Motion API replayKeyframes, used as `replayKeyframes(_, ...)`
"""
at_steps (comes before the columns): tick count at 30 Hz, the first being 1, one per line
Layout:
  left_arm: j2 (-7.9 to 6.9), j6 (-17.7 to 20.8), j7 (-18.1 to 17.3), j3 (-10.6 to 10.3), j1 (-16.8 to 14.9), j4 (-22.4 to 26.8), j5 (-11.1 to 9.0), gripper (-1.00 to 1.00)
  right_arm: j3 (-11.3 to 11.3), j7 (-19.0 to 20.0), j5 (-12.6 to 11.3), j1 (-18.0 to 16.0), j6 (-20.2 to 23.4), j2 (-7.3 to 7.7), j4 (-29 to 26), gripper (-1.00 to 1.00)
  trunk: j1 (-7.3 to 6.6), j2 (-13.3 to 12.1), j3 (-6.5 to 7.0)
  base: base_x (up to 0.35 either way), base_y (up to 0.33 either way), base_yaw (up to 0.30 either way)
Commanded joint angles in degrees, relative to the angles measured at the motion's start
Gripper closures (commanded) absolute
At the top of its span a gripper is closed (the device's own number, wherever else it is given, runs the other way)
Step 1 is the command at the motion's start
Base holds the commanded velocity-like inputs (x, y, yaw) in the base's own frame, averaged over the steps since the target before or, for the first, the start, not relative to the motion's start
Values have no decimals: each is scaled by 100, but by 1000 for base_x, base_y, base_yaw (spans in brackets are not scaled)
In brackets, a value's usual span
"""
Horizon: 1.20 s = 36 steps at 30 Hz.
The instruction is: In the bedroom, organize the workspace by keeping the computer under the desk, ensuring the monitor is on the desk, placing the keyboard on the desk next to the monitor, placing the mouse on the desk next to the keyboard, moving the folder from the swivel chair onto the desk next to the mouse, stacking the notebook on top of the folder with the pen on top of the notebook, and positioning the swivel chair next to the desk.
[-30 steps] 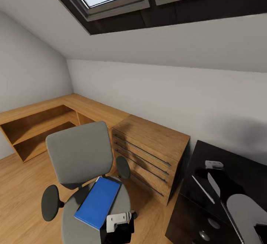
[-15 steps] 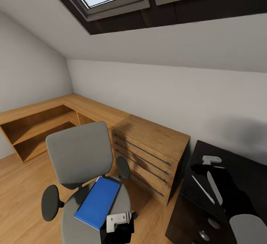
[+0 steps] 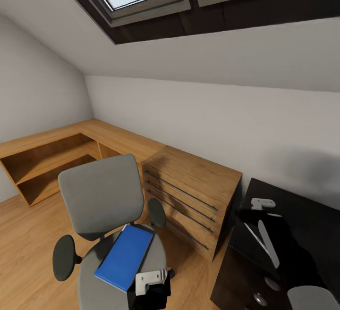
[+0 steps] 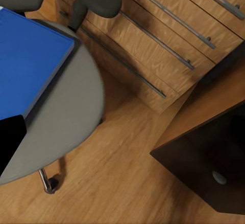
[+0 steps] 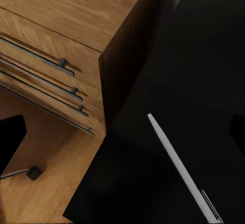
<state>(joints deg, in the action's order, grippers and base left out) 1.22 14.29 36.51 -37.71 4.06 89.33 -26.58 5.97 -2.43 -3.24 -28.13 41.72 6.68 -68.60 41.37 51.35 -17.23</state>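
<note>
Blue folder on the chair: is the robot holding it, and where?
Cannot tell. The left gripper sits at the near corner of the folder, which lies flat on the swivel chair, but its jaws are hidden.

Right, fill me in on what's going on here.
A two-armed robot is tidying a bedroom workspace. Its left gripper hangs over the near edge of the blue folder, which lies flat on the swivel chair seat; a grasp can't be confirmed. Its right gripper is over the black desk, above the pen lying there. A wooden dresser stands between chair and desk.
</note>
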Motion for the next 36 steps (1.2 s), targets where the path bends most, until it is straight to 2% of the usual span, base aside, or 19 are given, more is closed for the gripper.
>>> replayKeyframes(1,1,22,31,-2,-1,9,-30,-100,2,-26,-30,-3,27,-54,-35,-100,1,5,-6,0,0,0)
replayKeyframes(7,-2,22,31,0,-1,7,-33,-100,15,-41,6,0,29,-333,-127,-100,1,5,-9,0,0,23)
replayKeyframes(10,-7,22,31,16,-1,6,-43,-100,10,-47,17,0,28,-408,-141,-100,1,5,-17,0,0,159)
replayKeyframes(19,-8,22,31,50,-1,6,-55,-100,9,-55,22,0,29,-429,-145,-100,1,5,-45,0,0,181)
replayKeyframes(30,-11,21,37,89,-1,-13,-58,-100,9,-39,1,43,19,-418,-199,-100,1,5,-47,0,0,14)
replayKeyframes(36,-16,21,40,199,-1,-18,-58,-100,9,-41,7,44,12,-421,-238,-100,1,5,-47,-98,87,16)
